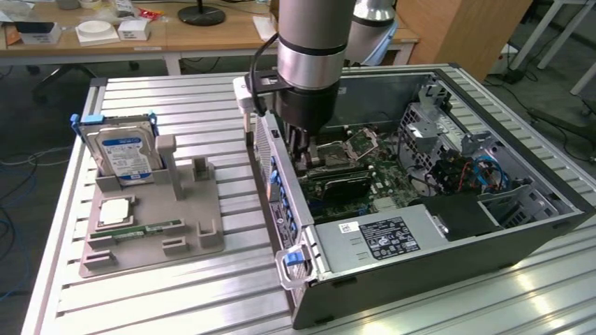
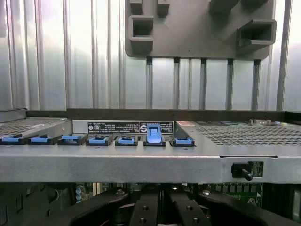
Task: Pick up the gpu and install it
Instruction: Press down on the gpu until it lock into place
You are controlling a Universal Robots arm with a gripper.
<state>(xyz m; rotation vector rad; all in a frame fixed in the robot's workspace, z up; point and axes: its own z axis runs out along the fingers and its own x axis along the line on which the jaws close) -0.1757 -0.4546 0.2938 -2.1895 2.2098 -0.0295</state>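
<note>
GPU: a dark, card-shaped slab (image 1: 337,183) lies low inside the open computer case, against the green motherboard (image 1: 373,174); its edges are hard to make out, and it sits just beside the gripper's tips.
Gripper: the gripper (image 1: 300,157) reaches down into the case next to the card, fingers drawn fully together; in the wrist view the black fingers (image 2: 143,212) meet below the case's rear panel. Whether they pinch the card's edge cannot be told.
Arm: the silver and black wrist (image 1: 312,56) stands upright over the left wall of the case.
Case: the grey tower (image 1: 437,258) lies on its side, side panel off, on the ribbed metal table (image 1: 139,300). A silver power supply with a label (image 1: 382,237) fills the end nearest the camera; blue cables (image 1: 489,174) curl at the exterior view's right.
Rear panel: a row of blue slot clips (image 2: 99,140), one (image 2: 154,134) raised above the rest.
Parts tray: a grey holder (image 1: 153,237) sits well apart, to the exterior view's left of the case.
On the tray: a blue-labelled hard drive (image 1: 125,153) stands upright, a square chip (image 1: 112,213) lies flat, and a narrow green RAM stick (image 1: 139,229) lies beside it.
Background: wooden desks (image 1: 186,35) with small boxes.
</note>
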